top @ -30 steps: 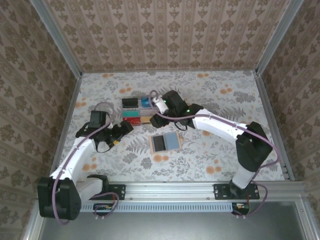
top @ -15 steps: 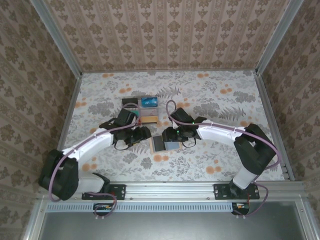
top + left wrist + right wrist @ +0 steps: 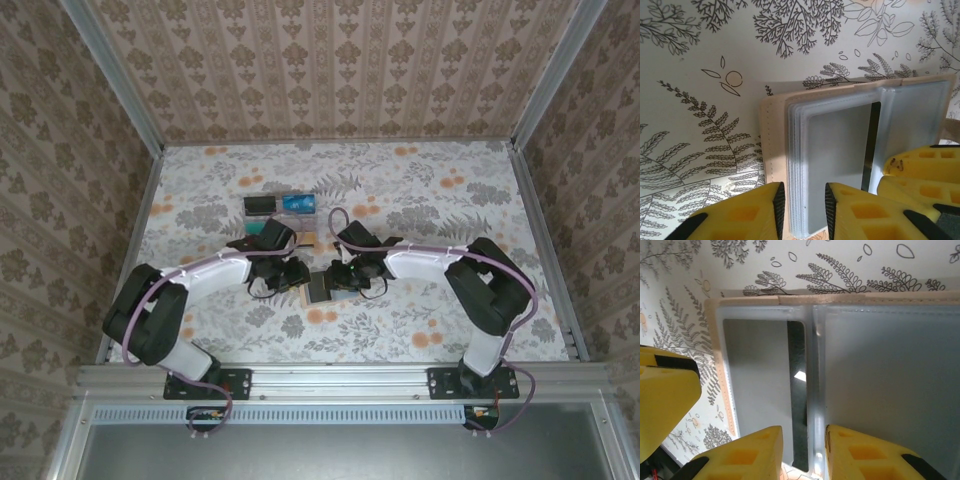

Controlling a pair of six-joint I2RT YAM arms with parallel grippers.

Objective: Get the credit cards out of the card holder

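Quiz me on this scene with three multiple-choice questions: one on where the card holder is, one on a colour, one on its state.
1. The card holder lies: A on the near rail; B between the left gripper and right gripper; C against the back wall.
2. The gripper fingers are: A yellow; B blue; C white.
3. The card holder is: A folded shut; B standing on edge; C open flat.
Answers: 1 B, both grippers flank it in the top view. 2 A, yellow in both wrist views. 3 C, its clear sleeves face up.
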